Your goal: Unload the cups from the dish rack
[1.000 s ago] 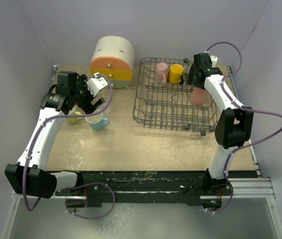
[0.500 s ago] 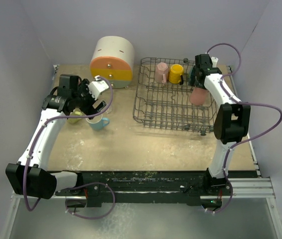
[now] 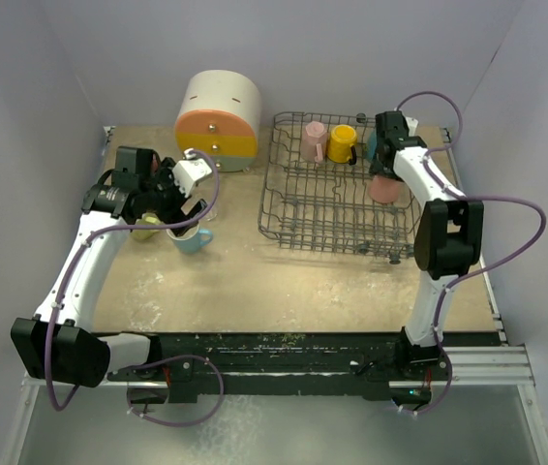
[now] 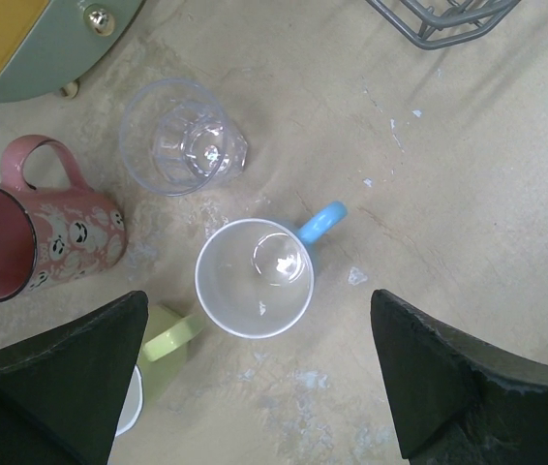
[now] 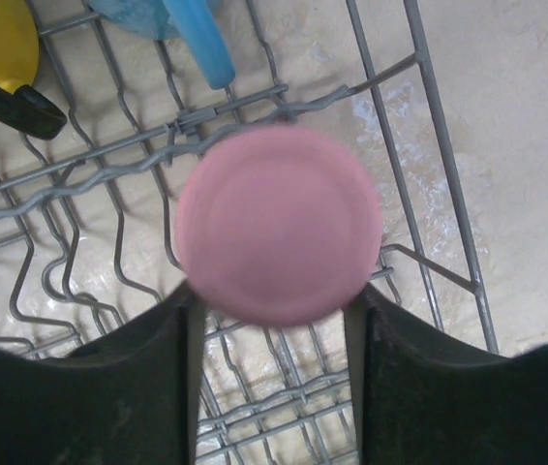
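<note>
Cups unloaded onto table (image 3: 255,281): clear tumbler (image 4: 179,136), pink patterned mug (image 4: 42,232), light blue mug (image 4: 255,276), pale green mug (image 4: 163,349), under wide-open left gripper (image 4: 259,329). Retained in dish rack (image 3: 266,194): pink mug (image 3: 315,138), yellow mug (image 3: 342,143), blue cup (image 5: 148,15), and inverted salmon cup (image 5: 279,223), with right gripper (image 5: 269,300) closing on it. Roughly half is judged done.

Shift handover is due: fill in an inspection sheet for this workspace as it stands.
Surface: beige tabletop, scuffed with pale marks.
Job's things: dish rack holds a pink cup, a yellow cup, a blue cup and an inverted salmon cup; a light blue mug, a clear glass, a pink patterned mug and a pale green mug sit on the table.
Clutter: round cream cabinet.
Grippers: left gripper open above the light blue mug; right gripper straddles the salmon cup, grip unclear.
Cables: purple cables loop along both arms.
Surroundings: plain grey walls.
</note>
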Robot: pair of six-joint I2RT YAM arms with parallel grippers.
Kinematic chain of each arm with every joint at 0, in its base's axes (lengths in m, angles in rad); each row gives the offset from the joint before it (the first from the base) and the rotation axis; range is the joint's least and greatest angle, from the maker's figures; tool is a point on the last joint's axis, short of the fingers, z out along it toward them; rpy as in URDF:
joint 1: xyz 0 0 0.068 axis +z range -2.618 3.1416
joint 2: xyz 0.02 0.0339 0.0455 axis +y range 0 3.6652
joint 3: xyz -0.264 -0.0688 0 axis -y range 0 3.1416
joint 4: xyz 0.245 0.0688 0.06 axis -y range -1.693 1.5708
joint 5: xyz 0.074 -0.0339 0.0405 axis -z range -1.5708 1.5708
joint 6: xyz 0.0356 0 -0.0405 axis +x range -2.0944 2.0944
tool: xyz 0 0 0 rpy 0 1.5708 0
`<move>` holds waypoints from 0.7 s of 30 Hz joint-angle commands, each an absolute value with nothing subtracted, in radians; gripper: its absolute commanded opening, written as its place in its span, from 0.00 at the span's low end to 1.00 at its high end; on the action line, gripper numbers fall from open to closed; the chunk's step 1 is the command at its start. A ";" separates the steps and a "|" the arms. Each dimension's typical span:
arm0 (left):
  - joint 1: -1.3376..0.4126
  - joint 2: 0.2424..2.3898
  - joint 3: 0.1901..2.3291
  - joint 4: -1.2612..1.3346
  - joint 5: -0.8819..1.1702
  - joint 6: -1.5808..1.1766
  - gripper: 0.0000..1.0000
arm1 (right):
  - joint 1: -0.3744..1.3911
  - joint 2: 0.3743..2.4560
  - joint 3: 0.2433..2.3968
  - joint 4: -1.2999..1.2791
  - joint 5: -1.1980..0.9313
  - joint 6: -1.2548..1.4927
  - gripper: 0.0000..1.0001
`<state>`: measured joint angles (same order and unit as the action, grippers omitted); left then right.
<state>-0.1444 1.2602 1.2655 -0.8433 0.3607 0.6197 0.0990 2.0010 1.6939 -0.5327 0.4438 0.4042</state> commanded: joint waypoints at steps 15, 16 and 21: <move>-0.143 1.263 1.377 -0.857 0.529 0.548 0.99 | 0.187 1.671 1.687 -0.547 0.509 0.344 0.39; -0.143 1.264 1.382 -0.858 0.538 0.542 0.99 | 0.186 1.669 1.679 -0.571 0.481 0.350 0.49; -0.142 1.266 1.390 -0.875 0.566 0.530 0.99 | 0.166 1.723 1.688 -0.596 0.463 0.371 0.93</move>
